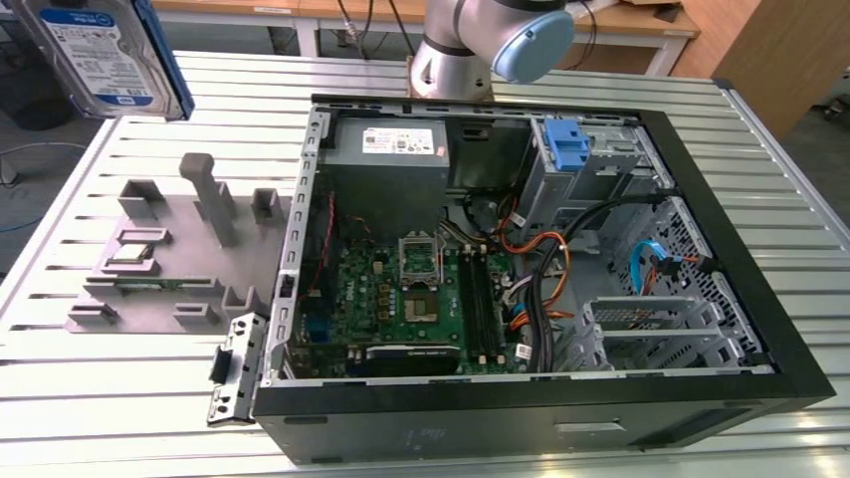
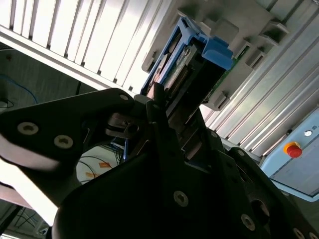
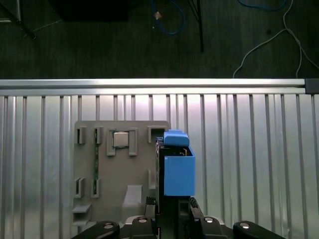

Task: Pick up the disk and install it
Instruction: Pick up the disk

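The disk, silver with a blue-and-white label and blue side rails, hangs in the air at the exterior view's far upper left, above the slatted table. In the first wrist view I see the disk edge-on, its blue rail facing me, over the edge of the grey fixture plate. My gripper is shut on the disk's near end. The second wrist view shows the dark fingers clamped on the disk.
An open computer case lies on the table, with a motherboard, a grey power-supply box and a drive bay with a blue latch. The grey fixture plate has upright posts and holds a small silver chip.
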`<state>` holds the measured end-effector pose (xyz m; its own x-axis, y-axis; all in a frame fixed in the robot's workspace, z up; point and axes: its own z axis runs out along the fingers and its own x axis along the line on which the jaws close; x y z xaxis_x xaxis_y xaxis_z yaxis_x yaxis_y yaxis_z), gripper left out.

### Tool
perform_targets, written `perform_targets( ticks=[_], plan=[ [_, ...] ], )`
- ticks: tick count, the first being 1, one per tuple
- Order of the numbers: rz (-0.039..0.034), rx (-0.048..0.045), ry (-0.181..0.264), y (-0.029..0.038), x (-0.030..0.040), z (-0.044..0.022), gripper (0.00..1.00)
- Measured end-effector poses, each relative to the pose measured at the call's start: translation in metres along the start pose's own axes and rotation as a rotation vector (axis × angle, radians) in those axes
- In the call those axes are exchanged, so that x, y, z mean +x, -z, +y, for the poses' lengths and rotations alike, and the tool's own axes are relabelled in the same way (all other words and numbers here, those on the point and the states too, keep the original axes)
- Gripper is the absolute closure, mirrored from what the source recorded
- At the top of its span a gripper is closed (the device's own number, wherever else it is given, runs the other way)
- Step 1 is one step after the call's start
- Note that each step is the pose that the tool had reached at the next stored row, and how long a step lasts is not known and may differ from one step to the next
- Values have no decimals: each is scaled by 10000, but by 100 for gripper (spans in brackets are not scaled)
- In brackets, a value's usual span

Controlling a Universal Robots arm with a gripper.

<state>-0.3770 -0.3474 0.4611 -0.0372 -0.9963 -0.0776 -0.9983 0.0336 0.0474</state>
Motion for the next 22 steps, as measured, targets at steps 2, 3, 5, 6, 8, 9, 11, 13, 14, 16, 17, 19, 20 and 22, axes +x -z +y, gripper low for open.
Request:
perform_targets(
  ticks=[2, 3, 5, 6, 8, 9, 11, 13, 14, 16, 17, 19, 20, 22],
  plan=[
    [-2, 1, 0, 68, -5, 3, 65],
    [-2, 1, 0, 101, -8, 5, 65],
    [-2, -1, 0, 173, -14, 8, 65],
    [-5, 1, 0, 206, -16, 10, 65],
    [-6, 0, 1, 273, -21, 13, 65],
    [-7, 0, 1, 306, -24, 14, 65],
    [-6, -2, 0, 366, -29, 17, 65],
    [-7, -2, 0, 394, -31, 18, 65],
    [-7, -1, 0, 393, -31, 18, 65],
    [-8, 0, 1, 393, -31, 18, 65],
    [-8, 0, 1, 394, -31, 18, 65],
    [-7, -1, 1, 395, -31, 18, 65],
    [-8, 0, 2, 395, -30, 12, 65],
    [-7, -2, 2, 396, -31, -9, 65]
  ],
)
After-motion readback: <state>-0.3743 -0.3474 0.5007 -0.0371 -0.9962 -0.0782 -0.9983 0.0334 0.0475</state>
